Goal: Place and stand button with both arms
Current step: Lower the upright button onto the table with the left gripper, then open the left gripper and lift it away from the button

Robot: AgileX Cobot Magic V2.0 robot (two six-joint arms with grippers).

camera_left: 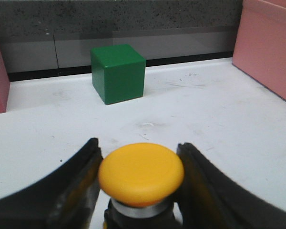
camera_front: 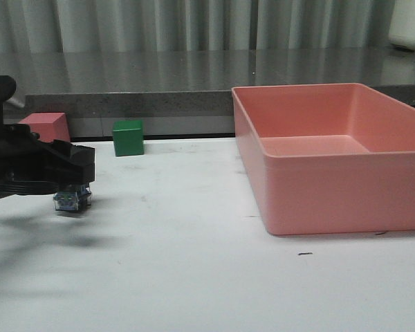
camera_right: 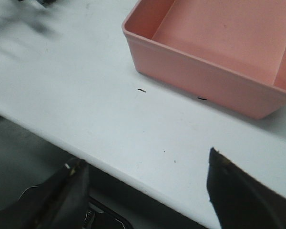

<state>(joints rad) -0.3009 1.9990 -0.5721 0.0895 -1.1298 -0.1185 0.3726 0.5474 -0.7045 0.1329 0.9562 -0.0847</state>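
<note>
1. Left gripper [camera_left: 140, 191], black with two pointed fingers, clamped on the small push-button with yellow mushroom cap [camera_left: 141, 174]; one finger pressing each side just under the cap, so the cap faces up and the base points down.
2. In the front view, button's dark square base with bluish terminals [camera_front: 72, 200] showing beneath the left gripper [camera_front: 69, 181], low over the white tabletop [camera_front: 194, 277] at the far left; whether touching or just above it, impossible to tell. Probably held upright this way so as to stand on its base once let go.
3. Small green plastic cube [camera_front: 128, 137] resting behind, against the back edge, well apart from the button; red block [camera_front: 47, 126] just beside it to the left. Neither in the way.
4. Large pink plastic bin [camera_front: 332, 159] sitting on the right half of the table, nothing visible inside.
5. Right gripper [camera_right: 148, 191] spread wide and holding nothing, poised over the near table edge with the pink bin [camera_right: 205, 86] ahead; likely kept back to leave room, ready to steady the button if needed.
6. Judged stage: setting down, release not yet done.
</note>
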